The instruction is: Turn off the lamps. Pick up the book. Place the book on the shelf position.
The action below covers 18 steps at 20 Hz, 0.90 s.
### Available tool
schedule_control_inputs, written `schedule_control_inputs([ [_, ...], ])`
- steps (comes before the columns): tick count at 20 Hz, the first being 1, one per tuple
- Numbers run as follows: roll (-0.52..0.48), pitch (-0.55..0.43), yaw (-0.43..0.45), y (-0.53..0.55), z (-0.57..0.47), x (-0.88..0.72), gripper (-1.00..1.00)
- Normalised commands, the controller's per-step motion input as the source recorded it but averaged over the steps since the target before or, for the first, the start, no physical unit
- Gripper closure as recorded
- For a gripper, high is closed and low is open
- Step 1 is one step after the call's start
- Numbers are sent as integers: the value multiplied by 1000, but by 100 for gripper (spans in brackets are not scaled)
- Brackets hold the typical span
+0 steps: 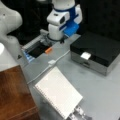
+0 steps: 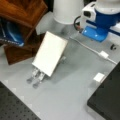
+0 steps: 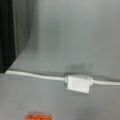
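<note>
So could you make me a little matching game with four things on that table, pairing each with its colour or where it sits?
Things:
1. the book
2. the shelf position
3. black box
4. inline switch on the white cable

Descriptions:
A. dark reddish-brown wood, flat top
B. small white block lying on the grey table, just above an orange tab in the wrist view
C. white slab propped up at a tilt on a metal stand
D. carries a small white handle on its front

Pairs: 1-C, 2-A, 3-D, 4-B

The fingers are in view.
</note>
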Motion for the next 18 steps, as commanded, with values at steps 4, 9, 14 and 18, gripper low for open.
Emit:
schedule_control_inputs([
  [4, -199, 292, 91, -215, 239, 682, -100],
  [9, -250, 323, 98, -326, 248, 741, -100],
  [14, -422, 336, 118, -217, 199, 682, -100],
  [18, -561, 341, 81, -48, 116, 509, -100],
])
